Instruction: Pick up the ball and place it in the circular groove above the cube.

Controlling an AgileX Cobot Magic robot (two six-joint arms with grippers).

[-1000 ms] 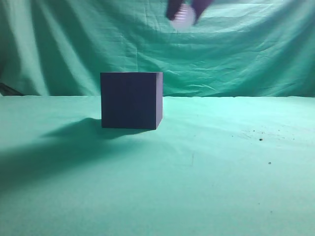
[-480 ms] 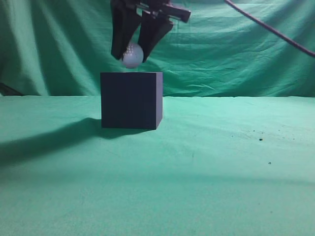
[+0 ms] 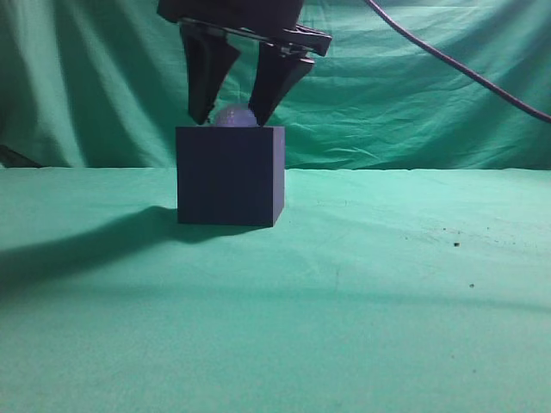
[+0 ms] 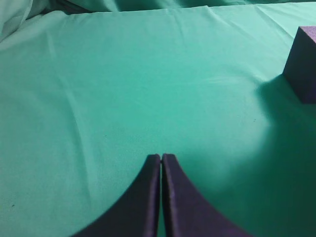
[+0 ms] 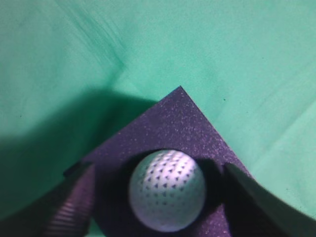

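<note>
Above the cube [image 3: 230, 176], right end effector [image 3: 231, 116] straddles ball [image 5: 167, 190], spread.

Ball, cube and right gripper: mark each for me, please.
ball [image 5: 167, 190]: right wrist view, middle of its dimpled top.
cube [image 3: 230, 175]: exterior view, centre of the front face.
right gripper [image 3: 230, 114]: exterior view, midway between its spread fingertips.

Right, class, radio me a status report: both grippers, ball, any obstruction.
Right gripper open, fingers straddling ball. Ball seated atop cube. Left gripper shut, empty. Nothing obstructing.
</note>
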